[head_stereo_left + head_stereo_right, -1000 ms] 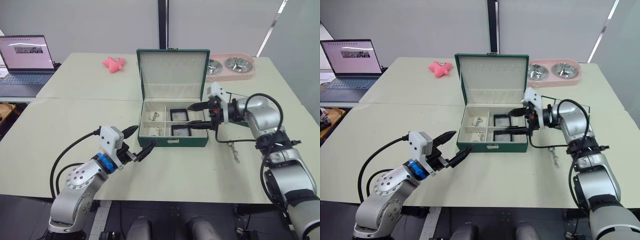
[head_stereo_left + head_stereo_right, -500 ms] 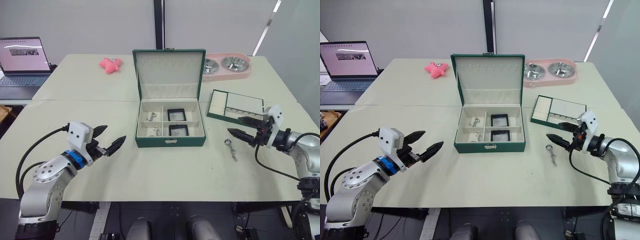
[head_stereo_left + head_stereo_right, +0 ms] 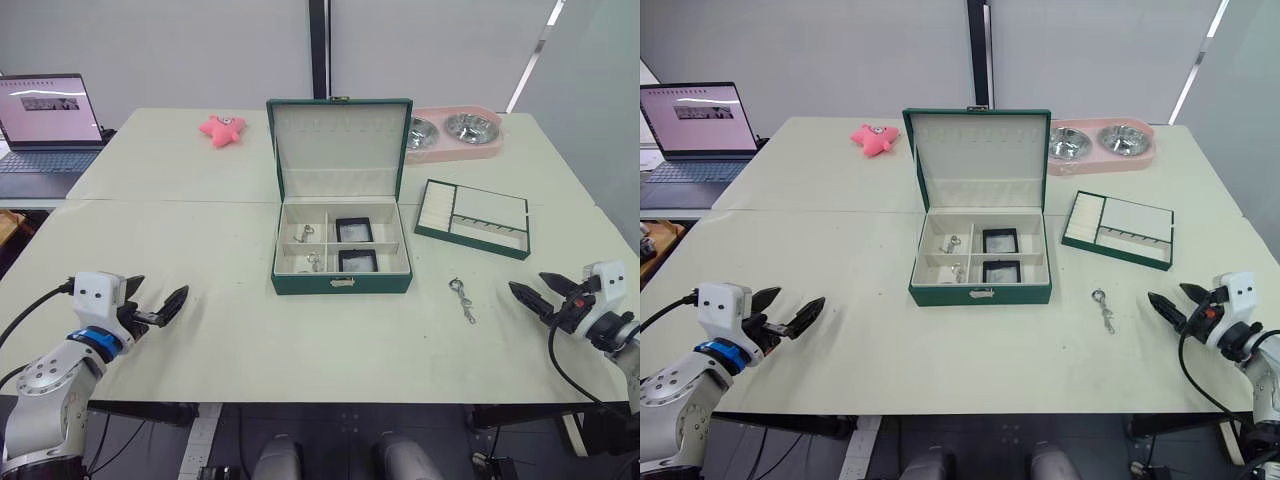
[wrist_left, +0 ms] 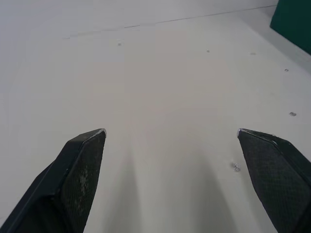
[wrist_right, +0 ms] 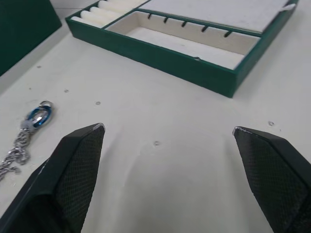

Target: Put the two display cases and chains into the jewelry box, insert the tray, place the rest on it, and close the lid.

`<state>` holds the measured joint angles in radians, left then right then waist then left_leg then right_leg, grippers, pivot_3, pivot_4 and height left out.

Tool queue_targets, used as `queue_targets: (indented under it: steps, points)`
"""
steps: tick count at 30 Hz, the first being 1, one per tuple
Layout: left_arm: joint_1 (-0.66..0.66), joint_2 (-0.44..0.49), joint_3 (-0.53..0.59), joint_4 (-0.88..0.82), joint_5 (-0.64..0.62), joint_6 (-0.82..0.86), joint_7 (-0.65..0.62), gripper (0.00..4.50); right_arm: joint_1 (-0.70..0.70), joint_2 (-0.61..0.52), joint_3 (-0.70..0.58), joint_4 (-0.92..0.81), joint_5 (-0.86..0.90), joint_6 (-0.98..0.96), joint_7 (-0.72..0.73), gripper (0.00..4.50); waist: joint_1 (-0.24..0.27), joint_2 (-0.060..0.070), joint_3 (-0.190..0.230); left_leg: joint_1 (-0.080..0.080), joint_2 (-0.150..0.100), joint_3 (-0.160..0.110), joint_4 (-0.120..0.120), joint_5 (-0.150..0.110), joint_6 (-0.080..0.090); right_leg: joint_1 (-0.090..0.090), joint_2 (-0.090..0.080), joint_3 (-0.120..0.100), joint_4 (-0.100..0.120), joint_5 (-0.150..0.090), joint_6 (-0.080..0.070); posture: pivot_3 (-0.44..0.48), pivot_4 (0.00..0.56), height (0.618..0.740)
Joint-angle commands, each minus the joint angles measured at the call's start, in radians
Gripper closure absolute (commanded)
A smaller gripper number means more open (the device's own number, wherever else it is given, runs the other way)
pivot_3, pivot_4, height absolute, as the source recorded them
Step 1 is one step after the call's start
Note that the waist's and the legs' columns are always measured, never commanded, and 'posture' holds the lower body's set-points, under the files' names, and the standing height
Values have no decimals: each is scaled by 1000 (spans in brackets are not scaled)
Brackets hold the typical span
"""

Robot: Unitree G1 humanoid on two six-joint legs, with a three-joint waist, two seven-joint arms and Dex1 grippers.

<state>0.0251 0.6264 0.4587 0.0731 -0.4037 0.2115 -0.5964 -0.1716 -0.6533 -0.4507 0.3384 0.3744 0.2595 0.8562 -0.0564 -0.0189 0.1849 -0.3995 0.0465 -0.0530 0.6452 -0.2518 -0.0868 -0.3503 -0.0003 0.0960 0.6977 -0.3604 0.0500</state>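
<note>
The table is taken as a clock face with the jewelry box at its centre. The box is set open, its lid standing upright toward twelve o'clock, so that the compartments can be reached from above. The two display cases are already laid in the right-hand compartments, one behind the other, and two of the chains are seen in the left-hand compartments, probably because these go below the insert. The tray is placed flat on the table at about two o'clock, close beside the box, not yet inserted; it is judged that it is kept out until the bottom is filled. A third chain is lying on the table at about four o'clock, between the box and the right gripper, so this step is judged as not finished. The right gripper is held low at the table edge near four o'clock, its fingers spread apart and holding nothing, pointed toward that chain. The left gripper is held at about eight o'clock, far from the box, also spread and empty, over bare table; it seems to be parked out of the way. A pink double bowl dish, a pink toy and a laptop are left at the far side, not needed here.
</note>
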Motion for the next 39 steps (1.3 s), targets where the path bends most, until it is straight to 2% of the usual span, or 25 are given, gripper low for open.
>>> queue_targets:
  steps: [1,18,24,30,39]
  points:
    - [6,-5,38,7,18,-44,34,0,2,1,-45,12,1,-87,-57,20,0,0,0,0,0,0,0,0,0,0,0,0,0,0,0,0,150,740]
    - [-13,-15,15,-29,-5,-11,57,0,-7,-12,-23,63,22,-146,-64,20,0,0,0,0,0,0,0,0,0,0,0,0,0,0,0,0,150,740]
    - [-59,-16,-49,-104,-5,35,30,0,-50,-25,-14,39,32,-131,-44,20,0,0,0,0,0,0,0,0,0,1,0,0,0,0,0,0,150,740]
    - [-167,-31,-188,-221,-34,119,-28,0,-123,-40,59,-10,25,-79,-2,20,1,0,0,0,0,0,0,0,0,1,0,0,0,0,0,0,150,740]
    - [-490,-95,-490,-277,-39,221,-176,0,-330,-119,249,103,-46,-38,179,20,2,0,0,0,0,0,1,0,0,1,0,0,0,0,0,0,150,740]
